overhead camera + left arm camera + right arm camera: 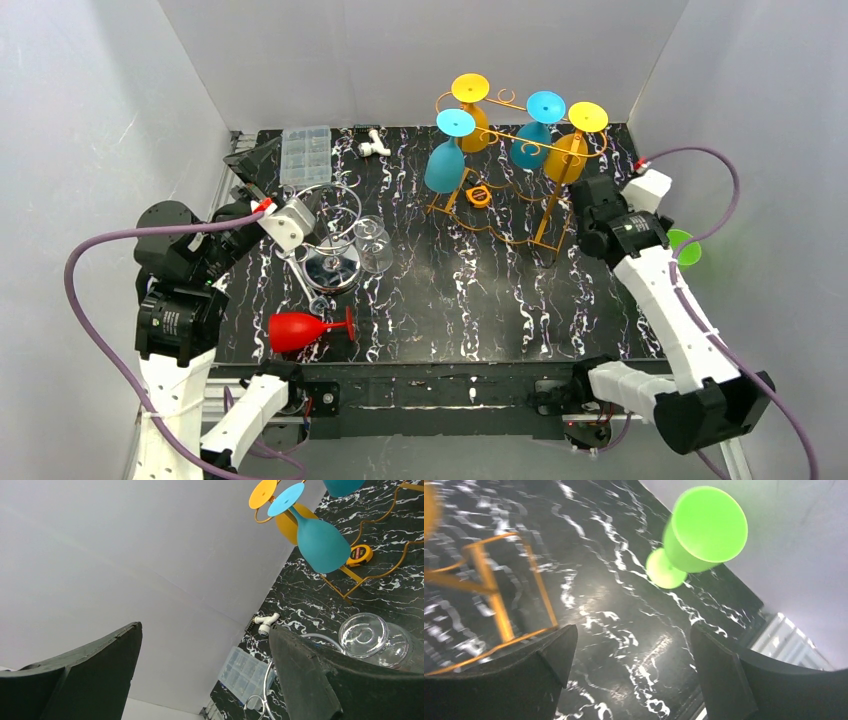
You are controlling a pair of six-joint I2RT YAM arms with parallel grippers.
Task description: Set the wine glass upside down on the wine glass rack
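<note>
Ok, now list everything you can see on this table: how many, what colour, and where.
wine glass rack: one, orange wire, back right of centre
blue glasses: two, upside down on the rack
yellow glasses: two, upside down on the rack
red wine glass: one, on its side, near left
green wine glass: one, right edge
clear glass: one, left of centre
wire stand: one, chrome, beside the clear glass
compartment box: one, clear, back left
pipe fitting: one, white, back
tape measure: one, yellow and black, under the rack
table: one, black marbled
left gripper: open, empty
right gripper: open, empty
</note>
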